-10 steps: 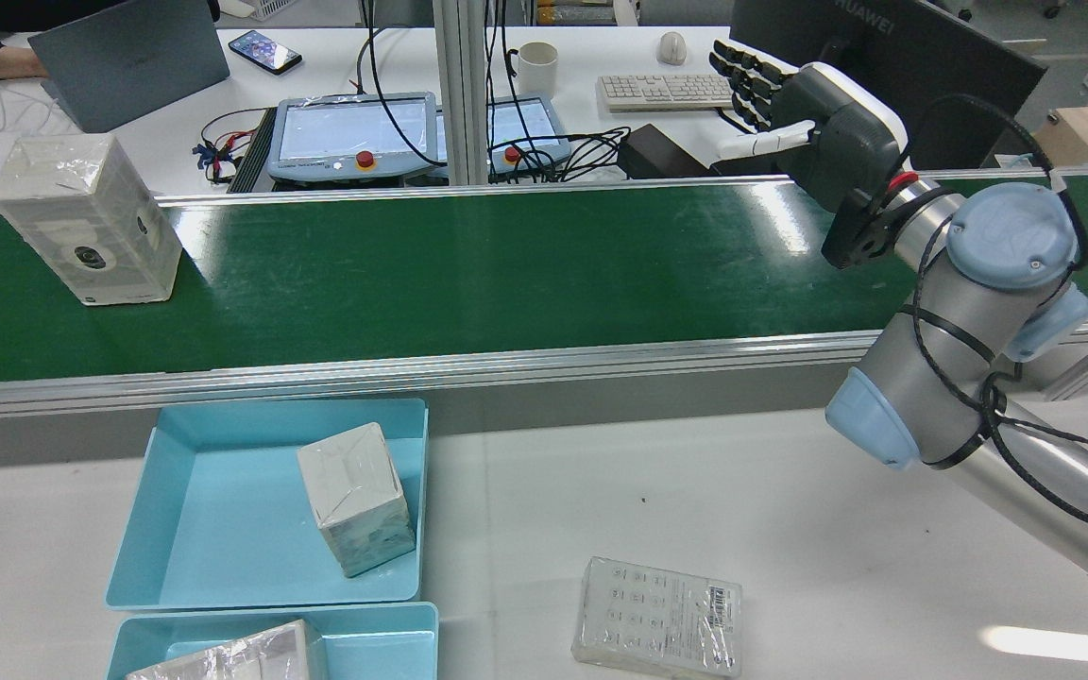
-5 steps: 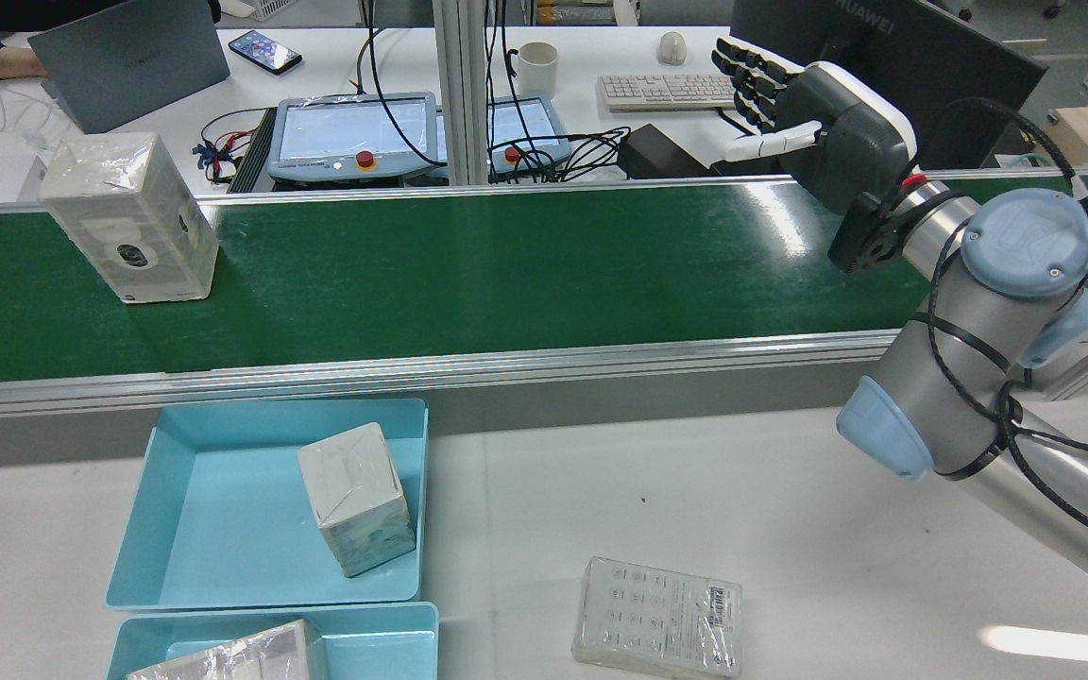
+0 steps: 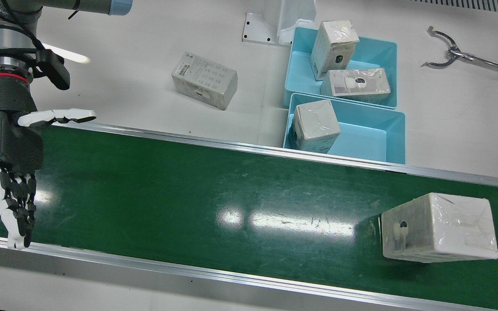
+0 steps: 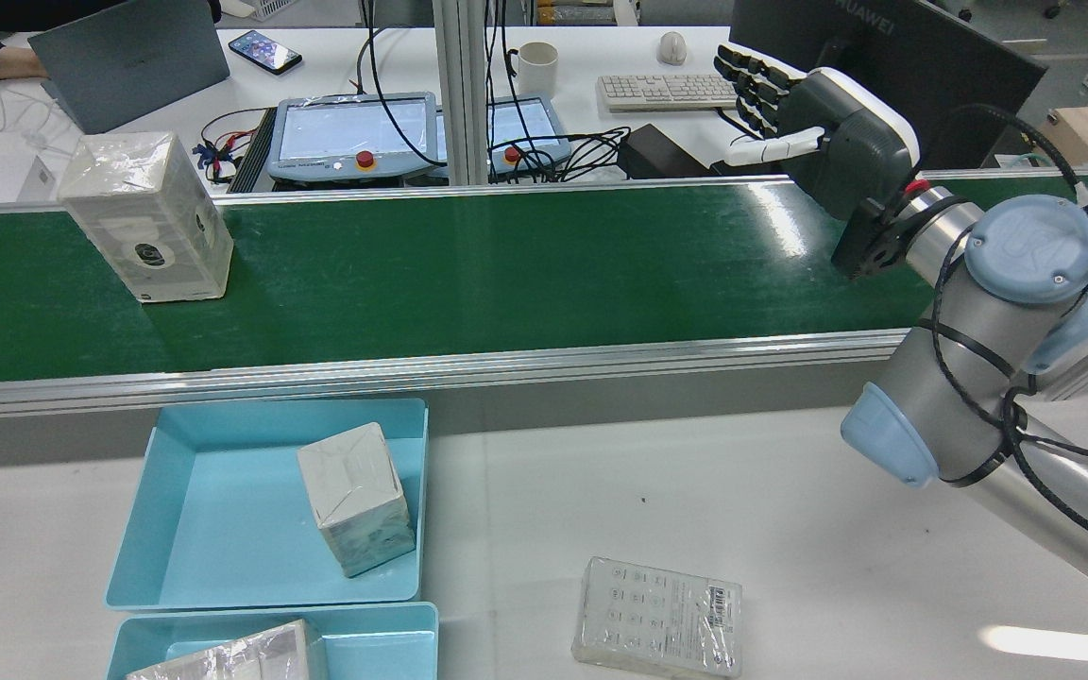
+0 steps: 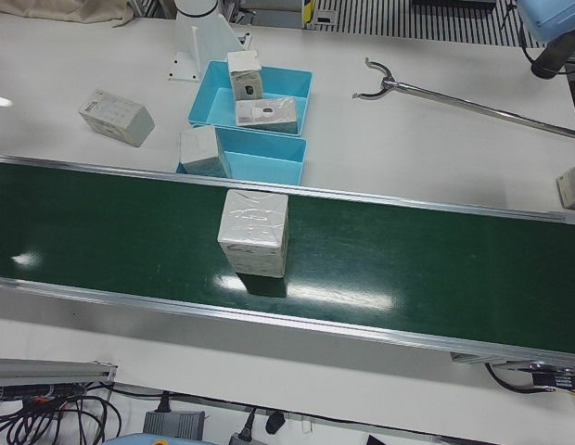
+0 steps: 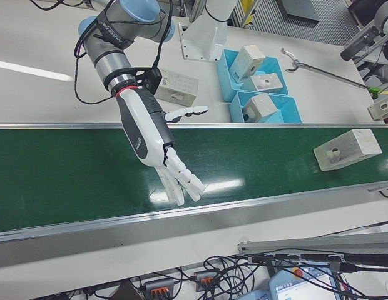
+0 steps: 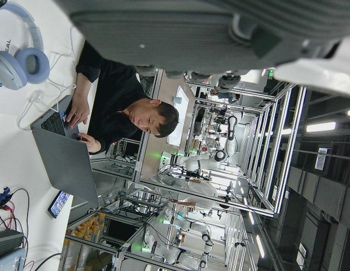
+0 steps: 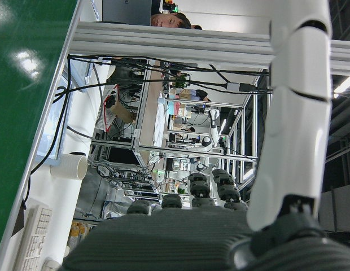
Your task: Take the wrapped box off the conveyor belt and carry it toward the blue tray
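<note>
Green conveyor belt (image 4: 506, 274) runs across the station; everything below is placed rel. to it. The wrapped box (image 4: 147, 231) stands upright on the belt near its left end in the rear view (right end in the front view (image 3: 439, 233)), clear film over white carton, nothing touching it. In the left-front view it sits mid-belt (image 5: 254, 232), roughly midway between the robot-side rail and the far rail.

Right hand (image 3: 9, 142) hovers above the opposite end of the belt, well apart from the box. Empty, fingers (image 6: 181, 175) stretched straight and spread toward the operators' rail, thumb (image 3: 56, 115) stuck out sideways over the robot-side rail. Right-front view shows the palm turned toward the belt's length, holding nothing.

Left hand: only its own cam shows a dark underside strip at the top (image 7: 180, 34); can't tell if fingers are spread or curled. That cam looks past the belt at a person (image 7: 116, 116) typing on a laptop (image 4: 128, 61).

Blue tray (image 4: 213, 510) lies on the white table (image 4: 742, 510) just robot-side of the belt, roughly opposite the box end, w/ one wrapped carton (image 4: 355, 510) already in it. A second blue tray (image 3: 378, 47) touches it, farther from the belt, two cartons inside. A loose flat pack (image 4: 657, 614) lies on the table btw the trays and the right arm. A reach-grabber tool (image 3: 456, 54) lies on the table beyond the trays.
</note>
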Available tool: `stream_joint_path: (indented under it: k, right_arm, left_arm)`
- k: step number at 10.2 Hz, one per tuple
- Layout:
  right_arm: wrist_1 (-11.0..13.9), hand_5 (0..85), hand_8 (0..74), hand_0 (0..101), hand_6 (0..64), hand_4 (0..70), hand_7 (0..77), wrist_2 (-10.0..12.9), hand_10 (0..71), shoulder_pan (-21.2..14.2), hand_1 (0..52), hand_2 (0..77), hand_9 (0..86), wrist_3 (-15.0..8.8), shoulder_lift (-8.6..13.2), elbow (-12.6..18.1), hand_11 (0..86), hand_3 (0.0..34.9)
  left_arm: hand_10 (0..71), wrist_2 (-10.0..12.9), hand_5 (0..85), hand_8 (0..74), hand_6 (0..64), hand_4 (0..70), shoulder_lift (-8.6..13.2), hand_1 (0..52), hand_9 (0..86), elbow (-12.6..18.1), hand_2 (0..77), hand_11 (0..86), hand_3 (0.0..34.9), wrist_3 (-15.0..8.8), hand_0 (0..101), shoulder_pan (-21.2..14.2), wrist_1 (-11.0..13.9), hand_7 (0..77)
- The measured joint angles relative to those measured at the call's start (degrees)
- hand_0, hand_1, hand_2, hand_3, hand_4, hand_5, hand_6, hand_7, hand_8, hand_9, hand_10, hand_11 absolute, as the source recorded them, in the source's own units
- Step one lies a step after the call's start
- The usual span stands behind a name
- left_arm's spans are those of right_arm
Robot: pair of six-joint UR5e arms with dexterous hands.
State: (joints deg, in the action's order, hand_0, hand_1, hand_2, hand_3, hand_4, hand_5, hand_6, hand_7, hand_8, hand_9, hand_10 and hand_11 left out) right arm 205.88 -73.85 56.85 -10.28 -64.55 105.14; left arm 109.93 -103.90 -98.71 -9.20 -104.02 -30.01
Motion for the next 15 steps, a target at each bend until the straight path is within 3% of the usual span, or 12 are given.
stream_joint_path:
  k: [15]
  right_arm:
    - [0.0,7.6,1.6,47,0.0,6.0,2.7,0.5,0.0,-2.0,11.5,10.9,1.1,-0.1,0.3,-0.8,1.6,6.1]
  left_arm:
    - [0.5,0.0,1.1,0.0,0.0,0.0,0.0,0.0,0.0,0.0,0.5,0.0,0.0,0.0,0,0.0,0.0,0.0]
